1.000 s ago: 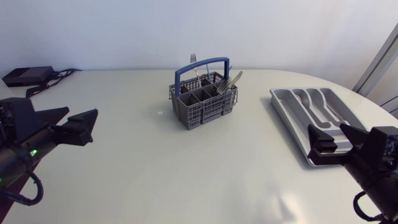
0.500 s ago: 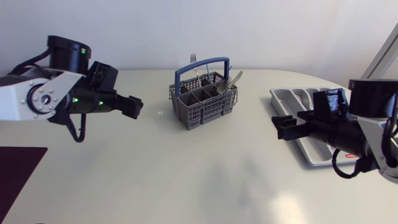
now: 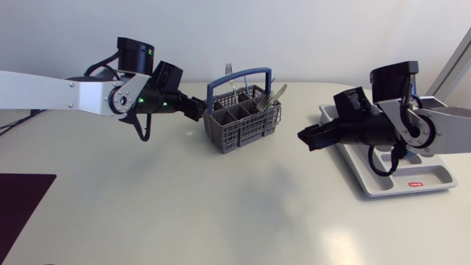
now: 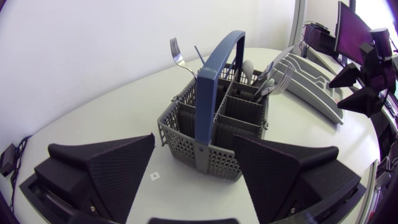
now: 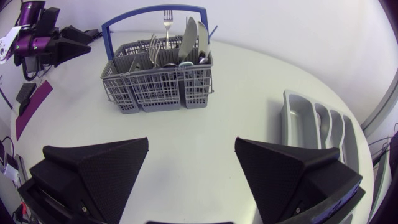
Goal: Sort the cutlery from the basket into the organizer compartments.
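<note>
A grey cutlery basket (image 3: 241, 121) with a blue handle (image 3: 239, 76) stands mid-table. One fork (image 3: 229, 71) stands upright at its back, and a fork and knives (image 3: 272, 96) lean in its right front part. My left gripper (image 3: 197, 109) hovers open just left of the basket, which sits right ahead of its fingers in the left wrist view (image 4: 214, 134). My right gripper (image 3: 309, 138) is open and empty, between the basket and the grey organizer (image 3: 383, 177). In the right wrist view the basket (image 5: 158, 87) is well ahead of the gripper (image 5: 191, 143) and the organizer (image 5: 314, 124) is beside it.
A dark purple mat (image 3: 22, 199) lies at the table's front left edge. A small white mark (image 3: 189, 133) sits left of the basket. My right arm hides part of the organizer's middle. Bare tabletop stretches in front of the basket.
Both arms have lowered from the front corners and swung inward. The left gripper has come up to the basket's left side, and the right gripper has moved left past the organizer.
</note>
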`<action>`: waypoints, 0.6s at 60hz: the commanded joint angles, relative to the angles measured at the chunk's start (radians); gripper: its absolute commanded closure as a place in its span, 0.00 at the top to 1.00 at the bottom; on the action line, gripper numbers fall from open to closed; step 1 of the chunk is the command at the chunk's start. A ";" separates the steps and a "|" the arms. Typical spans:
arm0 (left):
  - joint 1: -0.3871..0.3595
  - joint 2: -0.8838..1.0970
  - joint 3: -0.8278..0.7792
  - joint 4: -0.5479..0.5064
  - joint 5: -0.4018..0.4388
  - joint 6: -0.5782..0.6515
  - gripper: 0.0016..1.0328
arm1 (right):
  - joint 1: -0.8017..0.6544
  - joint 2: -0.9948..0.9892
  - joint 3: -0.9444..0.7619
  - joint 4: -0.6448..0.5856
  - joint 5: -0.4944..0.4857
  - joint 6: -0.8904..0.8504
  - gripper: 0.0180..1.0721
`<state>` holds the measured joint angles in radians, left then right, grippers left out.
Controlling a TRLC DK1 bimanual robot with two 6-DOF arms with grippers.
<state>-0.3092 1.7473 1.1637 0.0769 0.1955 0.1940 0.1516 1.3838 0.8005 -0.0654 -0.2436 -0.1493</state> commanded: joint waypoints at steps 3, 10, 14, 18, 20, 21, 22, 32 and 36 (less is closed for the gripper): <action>-0.013 0.092 0.070 0.055 0.025 0.028 0.74 | 0.025 0.047 0.048 0.036 -0.006 -0.055 0.95; -0.021 0.136 0.113 0.103 0.030 0.027 0.59 | 0.043 0.086 0.075 0.032 -0.008 -0.075 0.95; -0.024 0.167 0.149 0.110 0.030 0.024 0.53 | 0.055 0.107 0.085 0.030 -0.008 -0.079 0.95; -0.024 0.199 0.186 0.110 0.050 0.022 0.48 | 0.063 0.123 0.086 0.030 -0.008 -0.087 0.95; -0.024 0.213 0.202 0.110 0.058 0.022 0.43 | 0.066 0.129 0.088 0.030 -0.006 -0.088 0.95; -0.024 0.218 0.205 0.110 0.058 0.022 0.41 | 0.066 0.132 0.088 0.032 -0.006 -0.088 0.95; -0.024 0.221 0.209 0.110 0.058 0.022 0.40 | 0.066 0.138 0.089 0.032 -0.006 -0.088 0.95; -0.031 0.247 0.231 0.072 0.085 0.028 0.03 | 0.066 0.159 0.095 0.032 -0.002 -0.093 0.95; -0.033 0.224 0.217 0.043 0.096 0.032 0.03 | 0.066 0.159 0.098 0.033 0.000 -0.093 0.95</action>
<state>-0.3363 1.9705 1.3735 0.1501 0.2749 0.2123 0.2108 1.5284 0.8719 -0.0410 -0.2428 -0.2260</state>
